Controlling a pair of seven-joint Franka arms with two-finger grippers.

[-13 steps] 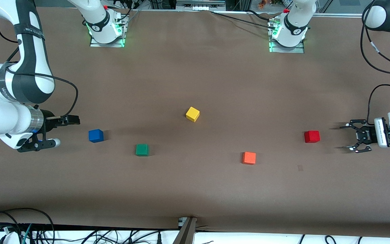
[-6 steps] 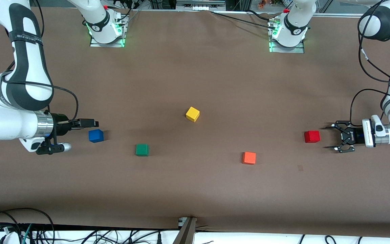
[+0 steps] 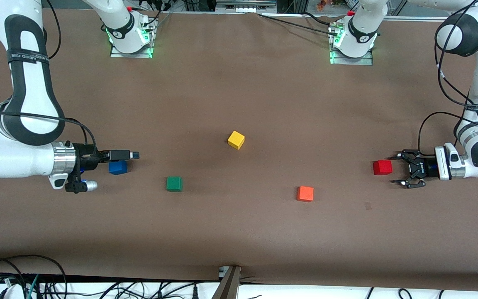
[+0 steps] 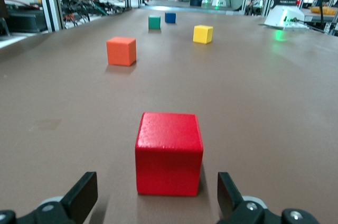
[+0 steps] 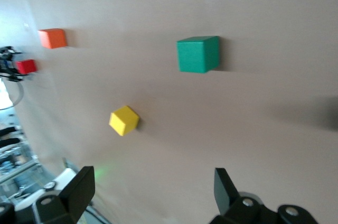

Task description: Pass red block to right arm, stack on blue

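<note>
The red block (image 3: 382,167) sits on the table toward the left arm's end. My left gripper (image 3: 398,170) is open and low, its fingertips just short of the block on either side. In the left wrist view the red block (image 4: 169,152) lies just ahead of the open left gripper (image 4: 157,205). The blue block (image 3: 117,167) sits toward the right arm's end. My right gripper (image 3: 130,155) is open and empty over it, partly covering it. The right wrist view shows the open right gripper (image 5: 153,192) but not the blue block.
A yellow block (image 3: 236,140) lies mid-table. A green block (image 3: 174,183) and an orange block (image 3: 305,193) lie nearer the camera. The arm bases (image 3: 130,33) stand along the table's back edge. The left wrist view shows the blue block (image 4: 170,17) far off.
My left gripper has moved along the table up to the red block, still open. My right gripper has moved toward the table's middle and now hangs over the blue block.
</note>
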